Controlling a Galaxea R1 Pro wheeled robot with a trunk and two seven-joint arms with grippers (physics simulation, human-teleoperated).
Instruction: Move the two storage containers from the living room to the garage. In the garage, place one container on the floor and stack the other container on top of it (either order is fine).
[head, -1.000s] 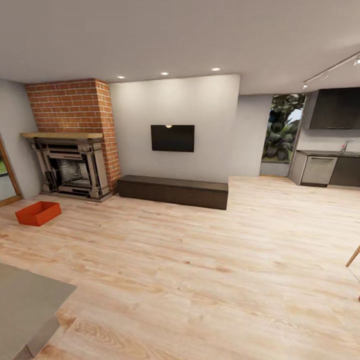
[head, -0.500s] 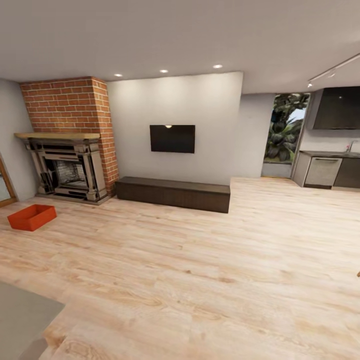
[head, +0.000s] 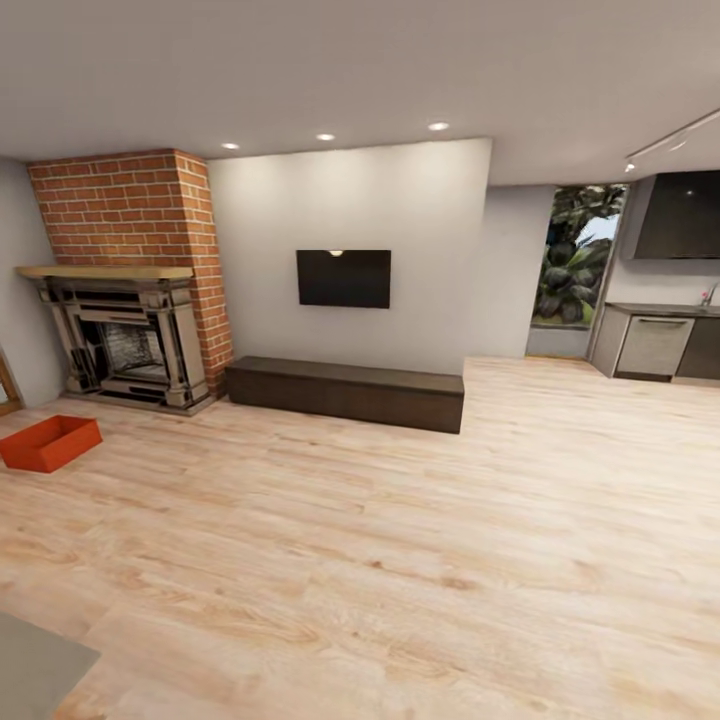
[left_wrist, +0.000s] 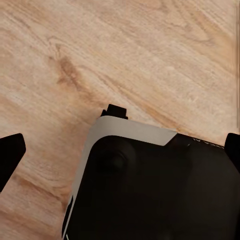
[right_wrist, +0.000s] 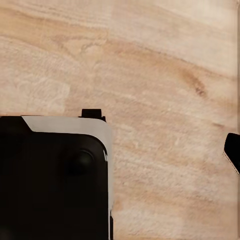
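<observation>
- At 9 o'clock in head view: one red-orange storage container (head: 48, 443) sits on the light wood-plank flooring (head: 400, 560), just in front of the fireplace mantel (head: 120, 335) and brick chimney (head: 125, 215); lidless, looks empty.
- Second container: not spotted in this moment.
- 12 o'clock: wall TV (head: 343, 278) above long dark brown chest (head: 345, 392); not a task item.
- 2–3 o'clock: kitchen counter (head: 665, 345) and glass door with plants (head: 572, 262).
- 7 o'clock: grey corner of some furniture (head: 35, 665), cut by frame edge.
- Left gripper (left_wrist: 120, 150): dark fingertips at opposite edges of the left wrist view, jaws spread wide, nothing held; robot base (left_wrist: 150, 185) and plank floor below.
- Right gripper (right_wrist: 120, 150): one fingertip shows at frame edge, other cut off; opening can't be told, nothing seen between jaws.
- Progress: judged barely begun. Robot in living room, well apart from the container, no bin picked up.
- Left to do: drive to bin, grasp, carry both to garage, stack.
</observation>
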